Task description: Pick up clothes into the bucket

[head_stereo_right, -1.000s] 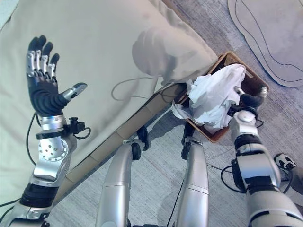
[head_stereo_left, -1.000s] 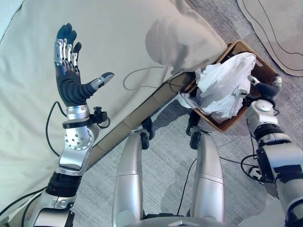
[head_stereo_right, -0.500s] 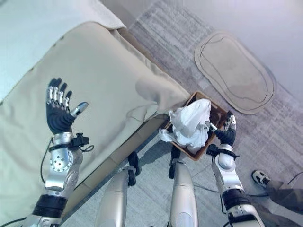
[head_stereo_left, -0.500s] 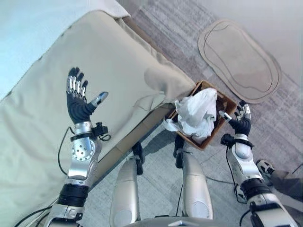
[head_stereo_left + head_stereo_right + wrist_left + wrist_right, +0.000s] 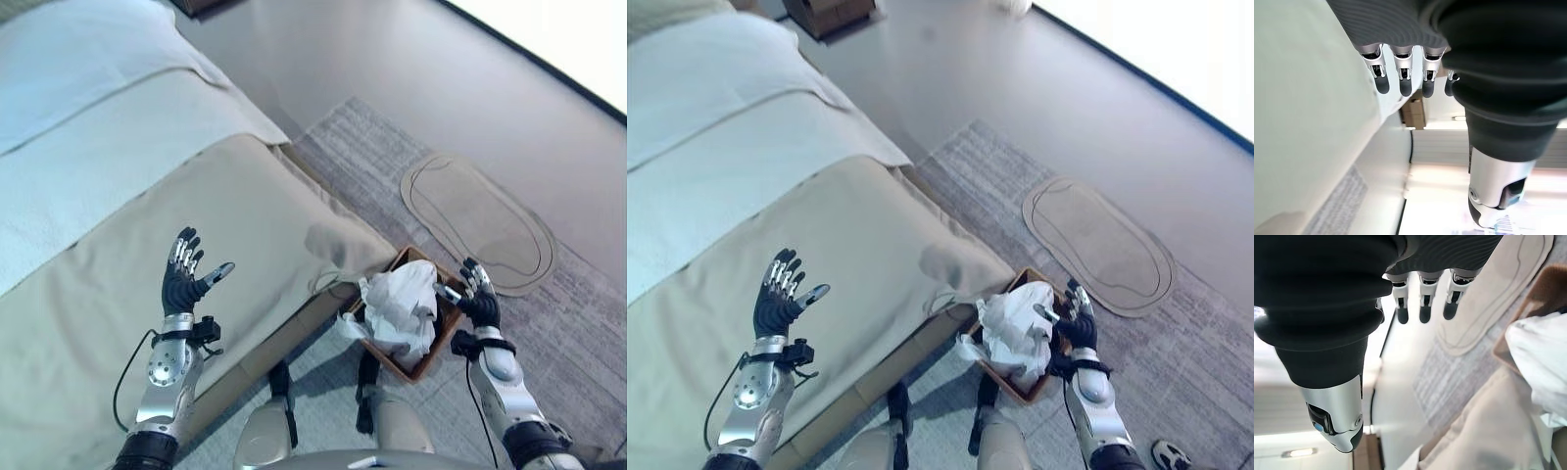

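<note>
- White clothes (image 5: 400,311) sit bundled in a brown woven bucket (image 5: 440,338) on the floor, at the corner of the bed (image 5: 118,206); the cloth rises above the rim and one fold spills over the side nearest the bed.
- The right hand (image 5: 479,303) is raised just beside the bucket's outer edge, palm turned towards the bundle; its fingers are straight and spread, the thumb reaching towards the cloth, and it holds nothing; whether the thumb tip touches the cloth cannot be told.
- In the right wrist view the same right hand (image 5: 1422,303) shows its dark-tipped fingers extended in a row, with white cloth and the brown rim off to one side.
- The left hand (image 5: 185,282) is lifted over the bed, well apart from the bucket; fingers upright and splayed, thumb held out to the side, palm empty; the left wrist view likewise shows its fingers (image 5: 1404,78) straight.
- A beige cover (image 5: 872,245) lies across the near part of the bed, a paler sheet (image 5: 715,127) further up.
- Grey carpet (image 5: 362,162) runs beside the bed; an oval beige mat (image 5: 480,223) lies on it beyond the bucket, apart from it.
</note>
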You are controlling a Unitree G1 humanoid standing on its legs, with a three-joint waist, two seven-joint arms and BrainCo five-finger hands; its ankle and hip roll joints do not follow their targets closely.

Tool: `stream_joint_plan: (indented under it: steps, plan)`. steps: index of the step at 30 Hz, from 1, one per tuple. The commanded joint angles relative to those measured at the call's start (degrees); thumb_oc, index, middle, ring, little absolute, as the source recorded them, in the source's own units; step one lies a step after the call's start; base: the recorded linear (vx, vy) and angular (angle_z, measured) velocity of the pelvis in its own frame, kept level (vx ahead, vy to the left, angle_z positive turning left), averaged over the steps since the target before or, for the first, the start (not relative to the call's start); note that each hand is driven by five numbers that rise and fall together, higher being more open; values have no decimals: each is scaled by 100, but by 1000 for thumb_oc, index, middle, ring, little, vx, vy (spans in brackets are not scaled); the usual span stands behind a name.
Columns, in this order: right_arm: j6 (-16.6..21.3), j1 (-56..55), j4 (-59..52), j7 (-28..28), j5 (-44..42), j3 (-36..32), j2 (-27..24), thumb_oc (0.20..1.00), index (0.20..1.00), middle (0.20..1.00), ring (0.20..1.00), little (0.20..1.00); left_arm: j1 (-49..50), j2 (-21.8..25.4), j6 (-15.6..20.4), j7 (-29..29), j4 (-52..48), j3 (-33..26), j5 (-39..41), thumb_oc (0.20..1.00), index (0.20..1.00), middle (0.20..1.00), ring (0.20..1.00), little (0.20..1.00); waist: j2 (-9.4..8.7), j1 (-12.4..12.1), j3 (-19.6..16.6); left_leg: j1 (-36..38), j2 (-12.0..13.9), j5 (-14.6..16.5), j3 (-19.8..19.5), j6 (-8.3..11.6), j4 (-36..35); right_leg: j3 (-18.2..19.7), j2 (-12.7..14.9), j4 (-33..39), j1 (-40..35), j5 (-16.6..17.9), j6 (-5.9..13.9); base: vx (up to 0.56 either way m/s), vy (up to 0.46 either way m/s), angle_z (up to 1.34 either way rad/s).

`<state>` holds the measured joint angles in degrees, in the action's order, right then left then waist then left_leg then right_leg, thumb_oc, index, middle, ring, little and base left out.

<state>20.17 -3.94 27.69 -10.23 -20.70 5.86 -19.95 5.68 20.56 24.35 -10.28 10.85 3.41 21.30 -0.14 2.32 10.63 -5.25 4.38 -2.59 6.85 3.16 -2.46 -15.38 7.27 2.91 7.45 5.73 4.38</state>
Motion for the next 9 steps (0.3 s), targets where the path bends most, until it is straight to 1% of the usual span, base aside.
stream_joint_plan:
  steps: [1,2,4,6,9]
  plan:
    - [87,113,-169,54,265,161,112,1000,1000,1000,1000,1000,-92,26,188,59,129,-12,-99,1000,1000,1000,1000,1000,-137,35,-209,-149,347,-510,129,268,-254,142,427,-26,-66,163,627,58,14,-6]
    - [57,97,-188,8,329,239,172,1000,1000,1000,1000,1000,-86,-35,150,-13,321,44,-189,1000,1000,1000,1000,1000,-138,35,-248,13,339,-484,143,223,-227,226,424,-231,-145,55,604,57,12,-3]
    - [56,12,-291,74,259,300,249,1000,1000,1000,1000,1000,-41,-84,114,-41,369,80,-185,1000,1000,1000,1000,1000,-128,47,-267,175,356,-447,129,182,-200,319,421,-471,-222,-90,576,74,14,-5]
    - [21,-88,-335,99,330,348,254,1000,1000,1000,1000,1000,14,-101,89,-5,376,133,-230,1000,1000,1000,1000,1000,-130,50,-317,323,349,-397,142,166,-221,343,431,-493,-384,-151,573,74,16,-3]
    - [-11,-65,-219,29,396,418,307,1000,1000,1000,1000,1000,71,-137,45,-32,334,267,-391,1000,1000,1000,1000,1000,-114,31,-422,498,342,-329,181,155,-254,261,444,-325,-608,-137,596,74,11,0]
